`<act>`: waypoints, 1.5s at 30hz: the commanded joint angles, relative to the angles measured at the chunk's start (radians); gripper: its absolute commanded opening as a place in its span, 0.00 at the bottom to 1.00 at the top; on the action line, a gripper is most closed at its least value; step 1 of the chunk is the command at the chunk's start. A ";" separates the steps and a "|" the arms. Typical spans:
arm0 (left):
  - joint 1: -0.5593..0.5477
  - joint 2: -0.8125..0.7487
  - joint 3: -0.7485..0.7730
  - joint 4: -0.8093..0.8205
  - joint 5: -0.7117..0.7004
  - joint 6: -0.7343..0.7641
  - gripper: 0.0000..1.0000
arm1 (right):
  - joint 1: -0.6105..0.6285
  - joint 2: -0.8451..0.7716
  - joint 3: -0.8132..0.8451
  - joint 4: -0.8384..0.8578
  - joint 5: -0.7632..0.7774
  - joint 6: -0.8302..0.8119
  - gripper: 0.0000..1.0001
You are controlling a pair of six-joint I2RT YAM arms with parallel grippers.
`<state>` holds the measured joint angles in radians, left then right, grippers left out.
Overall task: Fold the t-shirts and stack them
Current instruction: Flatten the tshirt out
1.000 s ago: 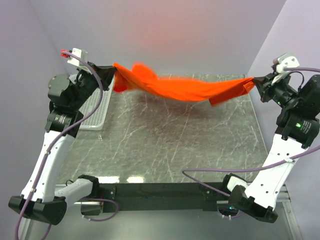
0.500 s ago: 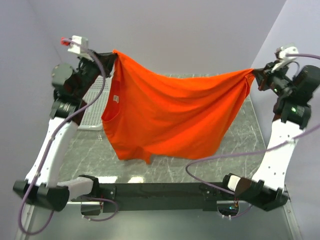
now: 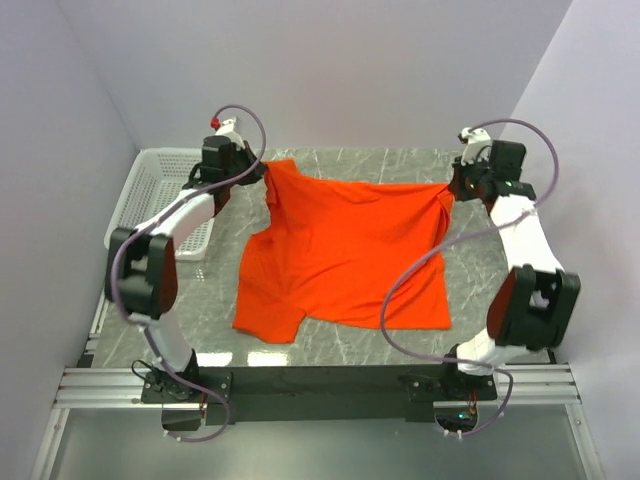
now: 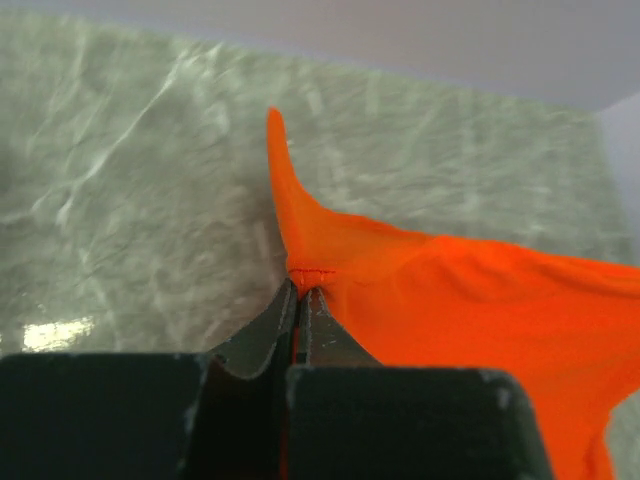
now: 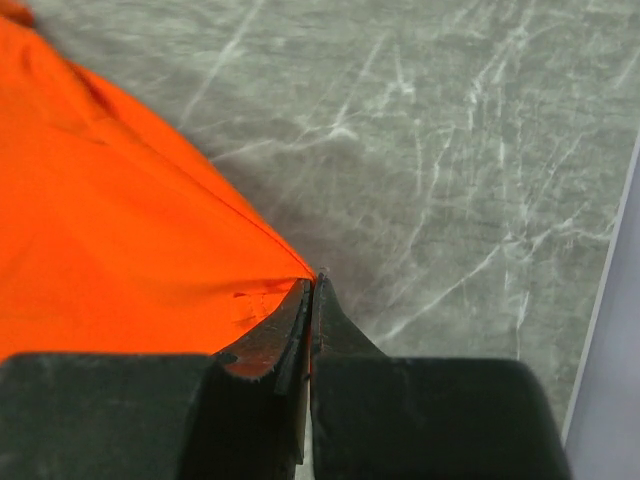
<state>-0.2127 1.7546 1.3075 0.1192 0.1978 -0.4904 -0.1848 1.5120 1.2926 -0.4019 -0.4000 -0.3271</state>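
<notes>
The orange-red t-shirt (image 3: 345, 250) lies spread on the marble table, its near part flat and its far edge stretched between my two grippers. My left gripper (image 3: 262, 178) is shut on the shirt's far left corner. In the left wrist view the fingertips (image 4: 300, 292) pinch a stitched hem of the shirt (image 4: 470, 300). My right gripper (image 3: 452, 188) is shut on the far right corner. In the right wrist view its closed fingertips (image 5: 312, 285) hold the cloth edge (image 5: 120, 230) well above the table. The neck label is not visible.
A white mesh basket (image 3: 160, 195) stands at the far left of the table, beside the left arm. The grey walls close in at the back and on both sides. The black mounting rail (image 3: 320, 385) runs along the near edge.
Both arms have swung forward and down from holding the shirt high in the air. The shirt went from hanging between the grippers to lying spread on the table.
</notes>
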 commanded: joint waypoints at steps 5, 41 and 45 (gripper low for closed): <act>-0.011 0.146 0.242 -0.024 -0.182 -0.011 0.01 | 0.045 0.181 0.195 0.144 0.236 0.123 0.00; -0.077 -0.451 -0.475 -0.702 -0.084 -0.393 0.61 | 0.076 -0.348 -0.515 -0.554 -0.031 -0.870 0.66; -0.083 -0.362 -0.478 -0.714 -0.162 -0.419 0.61 | 0.076 -0.348 -0.549 -0.512 0.013 -0.849 0.66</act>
<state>-0.2916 1.3560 0.8322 -0.5812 0.1116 -0.8558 -0.1154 1.1866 0.7544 -1.0023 -0.4484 -1.2118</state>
